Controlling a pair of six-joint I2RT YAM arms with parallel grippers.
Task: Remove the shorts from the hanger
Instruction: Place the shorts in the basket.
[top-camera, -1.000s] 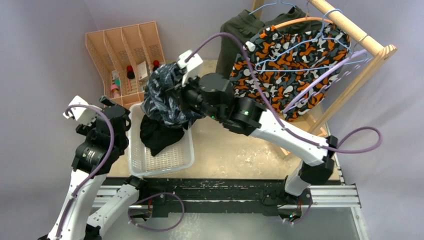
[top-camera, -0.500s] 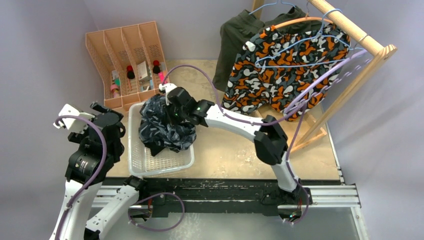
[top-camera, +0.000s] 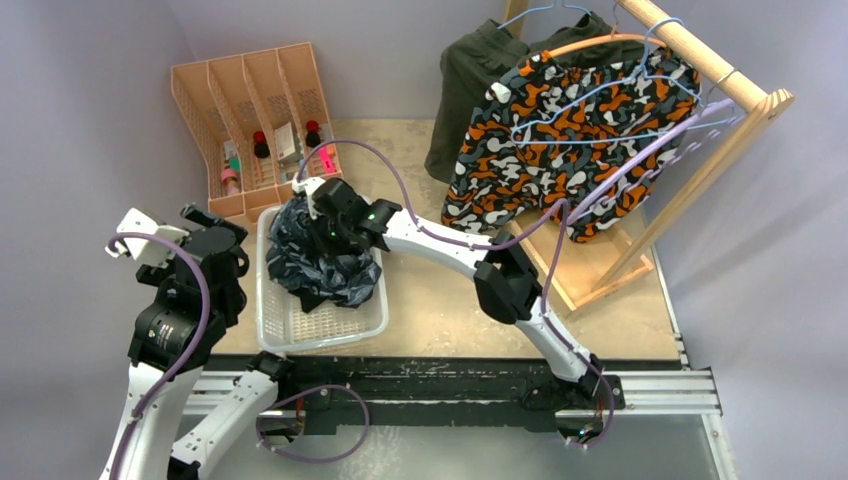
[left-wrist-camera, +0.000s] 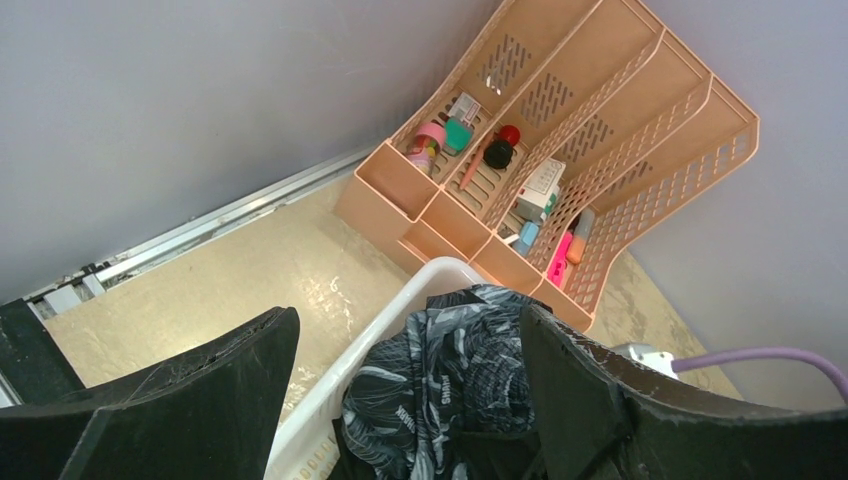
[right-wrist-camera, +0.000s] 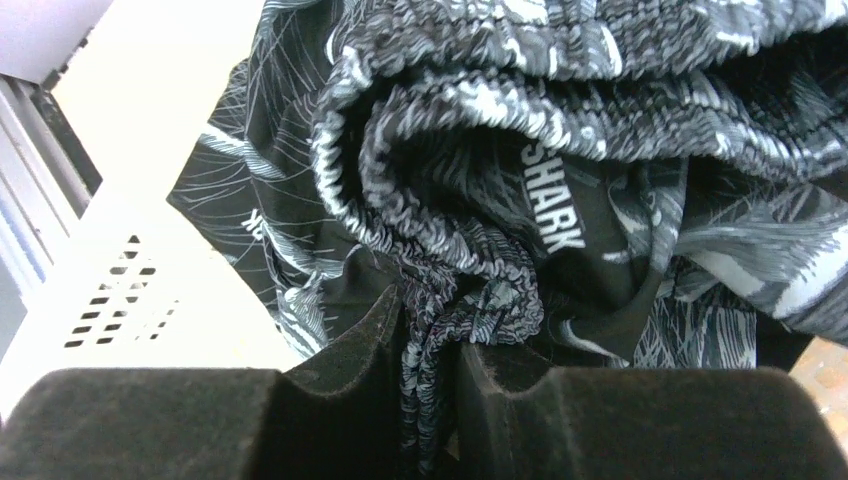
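Top: dark camo shorts (top-camera: 325, 265) bunched in white basket (top-camera: 300, 335), black fabric (top-camera: 312, 298) under them, probably the black pair. Right gripper (top-camera: 325, 212) down on the pile. Orange camo shorts (top-camera: 560, 150) and olive shorts (top-camera: 465, 80) on the hanger rack (top-camera: 700, 60), so roughly half left.
Left wrist: left gripper (left-wrist-camera: 405, 335) spread wide, empty, over basket corner.
Right wrist: jaws narrow, waistband pinched between; release not yet done.

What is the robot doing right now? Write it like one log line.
right hand: pinching dark camo shorts in white basket | left hand: open, empty | orange camo shorts: hanging on wooden rail
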